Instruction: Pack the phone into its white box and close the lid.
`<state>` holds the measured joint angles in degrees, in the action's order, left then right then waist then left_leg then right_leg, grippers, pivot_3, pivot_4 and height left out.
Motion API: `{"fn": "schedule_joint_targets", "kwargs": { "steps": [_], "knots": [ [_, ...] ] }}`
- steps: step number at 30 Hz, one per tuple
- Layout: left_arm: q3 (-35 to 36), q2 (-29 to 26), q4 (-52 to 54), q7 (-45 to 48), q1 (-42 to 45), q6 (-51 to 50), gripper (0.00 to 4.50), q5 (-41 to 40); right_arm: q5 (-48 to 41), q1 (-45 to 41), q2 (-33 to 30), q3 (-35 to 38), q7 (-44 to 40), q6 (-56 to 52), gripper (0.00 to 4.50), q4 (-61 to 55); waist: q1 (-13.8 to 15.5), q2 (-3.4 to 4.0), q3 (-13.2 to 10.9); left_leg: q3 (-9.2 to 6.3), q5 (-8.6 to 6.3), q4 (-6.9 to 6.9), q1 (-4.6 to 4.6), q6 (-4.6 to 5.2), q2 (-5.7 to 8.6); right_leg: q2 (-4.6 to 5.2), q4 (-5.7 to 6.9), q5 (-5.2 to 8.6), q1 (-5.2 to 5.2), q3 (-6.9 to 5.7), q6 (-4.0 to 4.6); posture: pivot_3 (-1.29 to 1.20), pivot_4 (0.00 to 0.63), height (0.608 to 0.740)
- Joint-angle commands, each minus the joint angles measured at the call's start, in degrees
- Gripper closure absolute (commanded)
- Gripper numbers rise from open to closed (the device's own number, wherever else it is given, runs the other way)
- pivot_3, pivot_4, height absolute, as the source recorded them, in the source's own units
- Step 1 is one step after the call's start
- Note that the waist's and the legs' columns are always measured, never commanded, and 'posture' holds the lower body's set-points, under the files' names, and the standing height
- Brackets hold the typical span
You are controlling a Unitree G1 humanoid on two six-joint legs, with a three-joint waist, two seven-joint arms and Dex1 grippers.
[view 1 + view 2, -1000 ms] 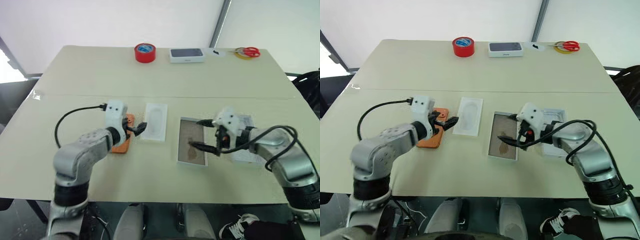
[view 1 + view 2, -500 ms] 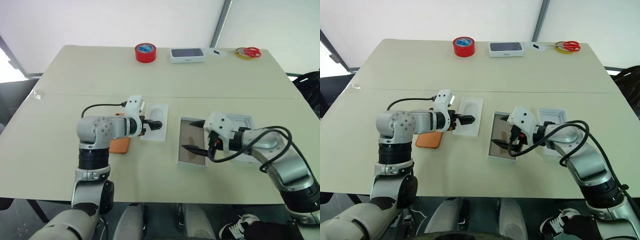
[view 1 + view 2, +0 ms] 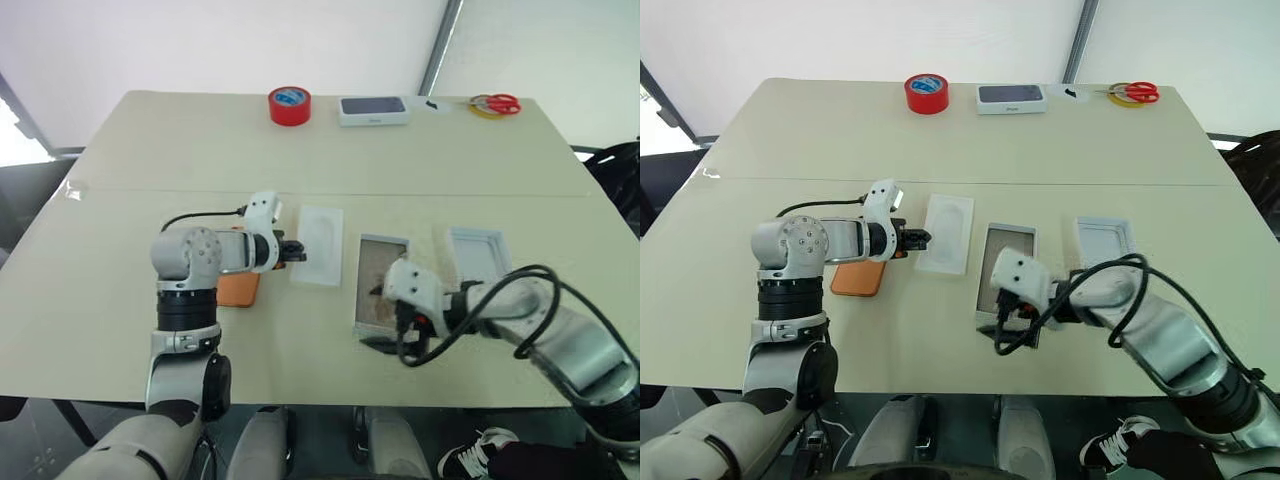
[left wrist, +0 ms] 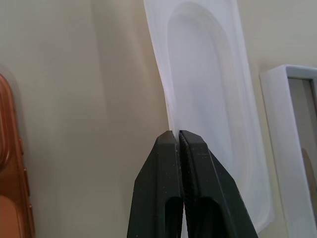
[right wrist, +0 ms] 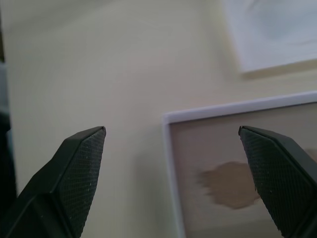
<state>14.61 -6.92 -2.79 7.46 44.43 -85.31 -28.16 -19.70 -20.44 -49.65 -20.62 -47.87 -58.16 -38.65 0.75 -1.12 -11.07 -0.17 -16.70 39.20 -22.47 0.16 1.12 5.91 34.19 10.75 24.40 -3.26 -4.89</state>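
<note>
The orange phone [image 3: 238,291] lies flat on the table, partly under my left forearm, and its edge shows in the left wrist view [image 4: 10,173]. My left gripper [image 3: 297,253] is shut, pinching the near left edge of a flat white insert [image 4: 208,99] with an oval recess. To the right of the insert lies the white box [image 3: 380,270] with its tan floor bare. My right gripper [image 3: 378,318] hovers open over the box's near end, one fingertip [image 5: 84,148] off its corner and the other over its floor. The all-white lid [image 3: 478,255] rests open side up to the right of the box.
At the table's far edge stand a red tape roll [image 3: 289,105], a closed white box with a dark top [image 3: 374,110], and red-handled scissors on a yellow tape ring [image 3: 492,103]. A seam crosses the table [image 3: 150,190] behind the work area.
My left gripper has shut on the insert's edge, and the insert has shifted slightly right. My right arm has drawn back to the box's near end, still open.
</note>
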Motion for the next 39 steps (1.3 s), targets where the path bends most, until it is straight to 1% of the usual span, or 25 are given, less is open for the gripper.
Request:
{"fn": "schedule_joint_targets", "kwargs": {
  "steps": [1, 2, 5, 11, 12, 19, 22, 25, 27, 31, 32, 33, 35, 36, 38, 39],
  "knots": [
    [2.74, -0.05, 1.69, 0.00, 0.97, -0.22, 4.44, -0.35, 3.31, -0.55, -2.16, -3.32, 1.40, -0.23, 0.00, -1.72, 0.01, 0.00, 0.00, 0.01, 0.00, 0.00, 0.00, 0.00, 0.01, 0.01, 0.00, 0.00, 0.00, 0.00, 0.00, 0.00, 0.150, 0.739],
    [3.45, 0.00, 2.09, 0.08, 1.03, -0.52, 4.44, -0.60, 4.18, -0.52, -2.55, -4.37, 1.78, -0.17, 0.00, -1.34, 0.01, -0.01, 0.00, 0.01, 0.00, 0.00, -0.02, -0.01, 0.02, 0.01, -0.01, 0.00, 0.00, 0.01, 0.00, 0.00, 0.150, 0.739],
    [4.94, -0.41, 3.75, 0.42, 0.96, -1.25, 4.50, -1.04, 5.64, -0.60, -3.41, -5.76, 1.75, 0.52, 0.84, -0.76, 0.01, -0.01, 0.00, 0.02, 0.00, 0.01, -0.01, -0.01, 0.02, 0.02, -0.01, 0.00, 0.00, 0.01, 0.00, 0.00, 0.150, 0.739],
    [7.54, -1.05, 6.13, 0.47, 0.67, -2.32, 4.50, -1.27, 6.96, -1.49, -3.02, -6.09, 1.00, 1.75, 4.04, 0.41, 0.02, -0.05, -0.01, 0.01, 0.00, 0.01, -0.02, -0.02, 0.02, 0.01, -0.04, 0.00, -0.01, 0.00, -0.01, 0.00, 0.150, 0.739],
    [8.59, -1.04, 6.67, 0.30, 0.76, -2.70, 4.50, -1.30, 7.35, -1.77, -2.85, -6.10, 0.83, 2.46, 4.45, 0.84, 0.02, -0.07, -0.01, 0.01, 0.00, 0.01, -0.02, -0.02, 0.02, 0.01, -0.04, 0.00, -0.01, 0.00, -0.01, 0.00, 0.150, 0.739],
    [17.29, -1.00, 9.55, -0.67, 2.75, -5.58, 4.50, -1.24, 8.97, -4.94, -0.59, -7.59, -1.83, 8.45, 4.45, 3.24, -0.17, -0.10, -0.02, 0.01, 0.02, 0.00, 0.00, -0.05, 0.01, -0.03, -0.01, 0.00, 0.00, -0.01, -0.01, 0.00, 0.150, 0.739],
    [21.31, -2.57, 10.60, -1.00, 3.44, -7.06, 4.50, -0.93, 12.50, -10.59, 5.45, -12.47, -2.40, 13.29, 4.45, 8.78, -0.61, -0.17, -0.06, 0.01, 0.03, -0.02, 0.00, -0.07, 0.02, -0.05, -0.02, -0.01, 0.01, -0.01, -0.01, 0.00, 0.150, 0.739],
    [23.31, -4.01, 11.47, -1.29, 3.53, -7.19, 4.50, -1.60, 16.04, -15.32, 10.75, -15.83, -2.98, 17.37, 4.45, 16.93, -0.44, -0.18, -0.07, -0.01, 0.07, -0.04, 0.00, -0.13, 0.03, -0.08, 0.02, -0.01, 0.05, -0.01, -0.01, 0.00, 0.150, 0.739],
    [23.67, -5.05, 12.31, -1.52, 3.34, -7.19, 4.50, -2.20, 17.16, -18.05, 13.47, -16.77, -3.82, 19.17, 4.45, 21.50, -0.45, -0.20, -0.08, -0.02, 0.10, -0.05, -0.02, -0.19, 0.04, -0.08, 0.02, -0.02, 0.05, -0.01, 0.00, 0.00, 0.150, 0.739],
    [23.40, -5.27, 13.79, -2.21, 2.48, -7.19, 4.50, -3.80, 17.50, -19.40, 14.95, -16.03, -6.26, 21.09, 4.45, 24.42, 0.05, -0.21, -0.07, -0.02, 0.10, -0.05, -0.02, -0.20, 0.04, -0.01, 0.01, -0.02, 0.04, 0.00, 0.00, 0.00, 0.150, 0.739],
    [23.34, -5.12, 14.20, -2.48, 2.26, -7.19, 4.50, -4.27, 17.27, -19.56, 15.32, -15.51, -6.69, 21.07, 3.87, 24.78, 0.02, -0.21, -0.07, -0.03, 0.10, -0.05, -0.02, -0.20, 0.05, 0.00, -0.01, -0.02, 0.03, 0.00, 0.00, 0.00, 0.150, 0.739],
    [23.24, -4.78, 14.70, -2.85, 1.98, -7.19, 4.50, -4.76, 16.63, -19.52, 15.52, -14.76, -7.33, 21.09, 3.58, 24.61, -0.07, -0.21, -0.07, -0.03, 0.10, -0.05, -0.03, -0.21, 0.05, 0.00, -0.02, -0.02, 0.02, 0.00, 0.00, 0.00, 0.150, 0.739],
    [22.57, -4.05, 15.68, -3.55, 1.19, -7.19, 4.50, -5.66, 15.55, -19.07, 15.39, -12.88, -8.09, 21.65, 2.65, 23.51, -0.17, -0.21, -0.07, -0.02, 0.10, -0.05, -0.02, -0.22, 0.05, 0.01, -0.01, -0.02, 0.03, 0.01, 0.00, 0.00, 0.150, 0.739],
    [22.42, -3.45, 16.14, -3.95, 0.85, -7.19, 4.50, -6.22, 15.30, -18.71, 14.90, -11.75, -8.19, 22.10, 2.06, 22.80, -0.16, -0.21, -0.07, -0.02, 0.10, -0.05, -0.02, -0.23, 0.05, 0.00, 0.01, -0.02, 0.04, 0.01, 0.00, 0.00, 0.150, 0.739],
    [22.30, -1.91, 16.82, -4.97, 0.44, -7.19, 4.50, -7.36, 14.63, -17.81, 13.43, -9.16, -8.74, 22.77, 1.10, 21.60, -0.09, -0.21, -0.07, -0.03, 0.13, -0.05, -0.02, -0.28, 0.04, -0.01, 0.04, -0.02, 0.05, 0.00, 0.00, 0.00, 0.150, 0.739],
    [21.76, -1.05, 17.48, -5.49, 0.03, -7.19, 4.50, -7.98, 14.10, -17.07, 12.41, -7.54, -9.16, 23.12, 1.10, 20.88, -0.01, -0.21, -0.07, -0.05, 0.14, -0.05, -0.02, -0.31, 0.04, -0.01, 0.05, -0.03, 0.05, -0.01, 0.01, 0.00, 0.150, 0.739]
  ]
}}
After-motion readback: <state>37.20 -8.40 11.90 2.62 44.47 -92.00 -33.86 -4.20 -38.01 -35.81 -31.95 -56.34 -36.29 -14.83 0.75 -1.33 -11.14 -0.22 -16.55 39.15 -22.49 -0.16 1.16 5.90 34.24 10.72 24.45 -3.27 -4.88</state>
